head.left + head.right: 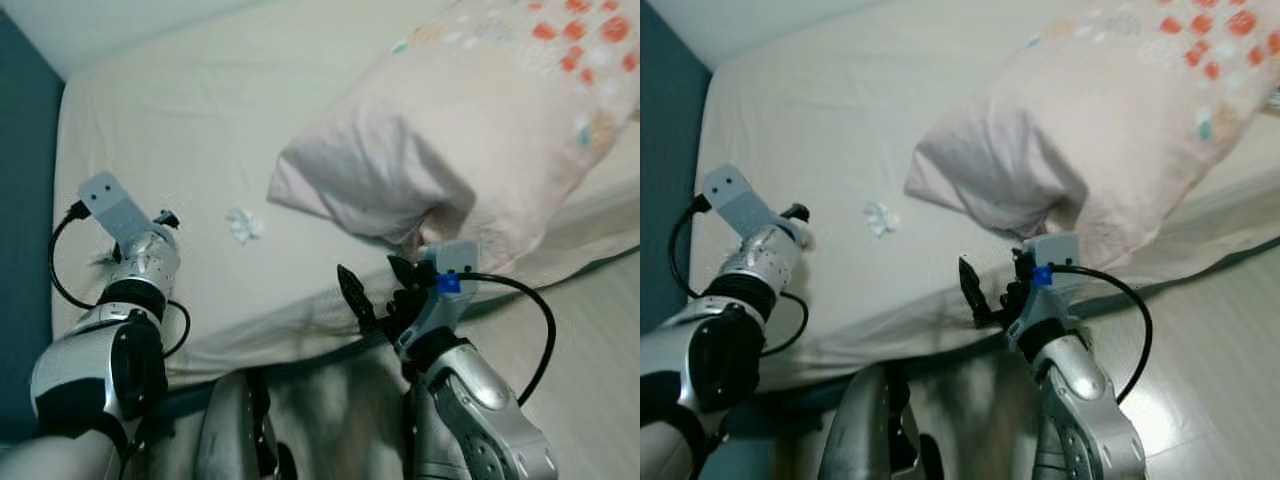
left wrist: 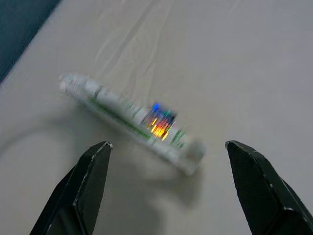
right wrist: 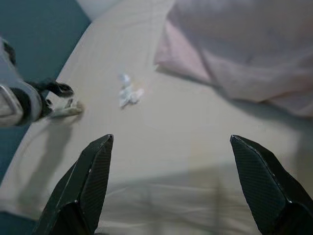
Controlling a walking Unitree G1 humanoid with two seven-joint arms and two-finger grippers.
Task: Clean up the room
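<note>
- Presently, left gripper [image 2: 166, 161]: fingers spread, hovering over white tube [image 2: 132, 122] on bed [image 1: 200, 110], 9 o'clock side.
- Right gripper [image 3: 171, 171]: fingers spread, at bed edge.
- Crumpled tissue [image 1: 243, 224]: mid-bed, near pillow [image 1: 450, 140].

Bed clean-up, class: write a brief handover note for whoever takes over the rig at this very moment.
Left gripper: open, hovering just over the white plastic tube with green print lying on the beige bed sheet.
Right gripper: open, empty, at the bed's near edge.
Crumpled white tissue: on the sheet, near the pink pillow.
Done: nothing picked up.
Left: tube, tissue.
</note>
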